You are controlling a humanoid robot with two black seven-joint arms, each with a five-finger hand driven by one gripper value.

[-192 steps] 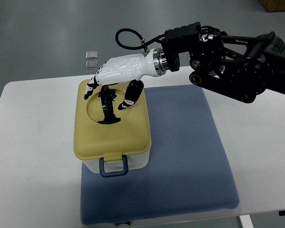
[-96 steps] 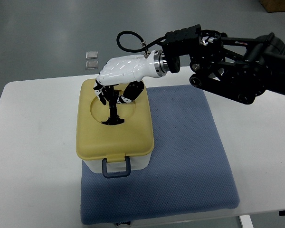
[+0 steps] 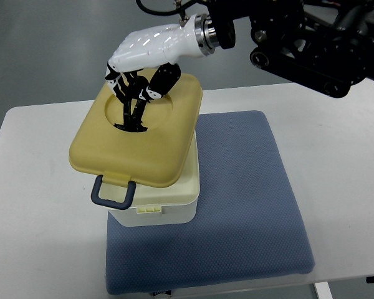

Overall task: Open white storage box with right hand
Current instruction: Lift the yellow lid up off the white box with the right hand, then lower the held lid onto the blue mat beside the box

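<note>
We see the right white robot hand (image 3: 139,68) gripping the black handle (image 3: 132,111) of the yellow plastic lid (image 3: 137,140), lifted tilted above the white storage box (image 3: 162,199).

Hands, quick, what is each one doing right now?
Right hand: shut on the lid handle, with the lid raised off the box.
Left hand: not in view.
</note>
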